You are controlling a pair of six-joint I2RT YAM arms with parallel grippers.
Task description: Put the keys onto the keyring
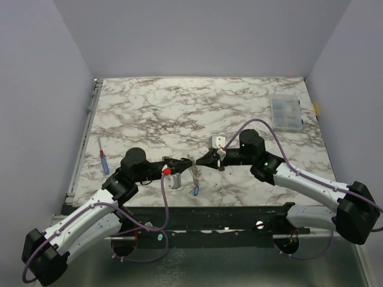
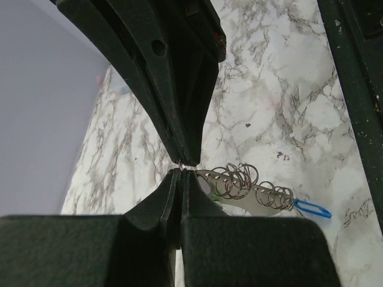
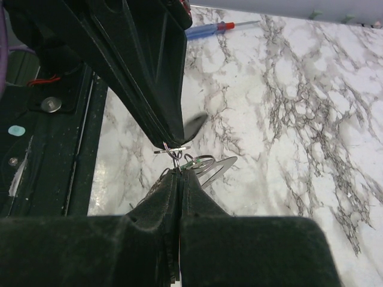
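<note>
My left gripper (image 1: 182, 162) and right gripper (image 1: 203, 160) meet tip to tip above the near middle of the marble table. Both are shut on the thin keyring (image 3: 173, 152), which is pinched between the two tips (image 2: 181, 166). A flat silvery strip with several small rings (image 2: 248, 186) hangs off it toward the table. The blue key (image 2: 312, 208) dangles at the strip's far end, and also shows in the top view (image 1: 195, 191). A sliver of the green key (image 3: 192, 162) shows right beside my right gripper (image 3: 178, 170). My left gripper (image 2: 181, 172) is shut.
A blue-and-red pen-like tool (image 1: 103, 161) lies at the left edge of the table; it also shows in the right wrist view (image 3: 218, 27). A clear compartment box (image 1: 286, 113) stands at the far right. The black rail (image 1: 197, 215) runs along the table's near edge.
</note>
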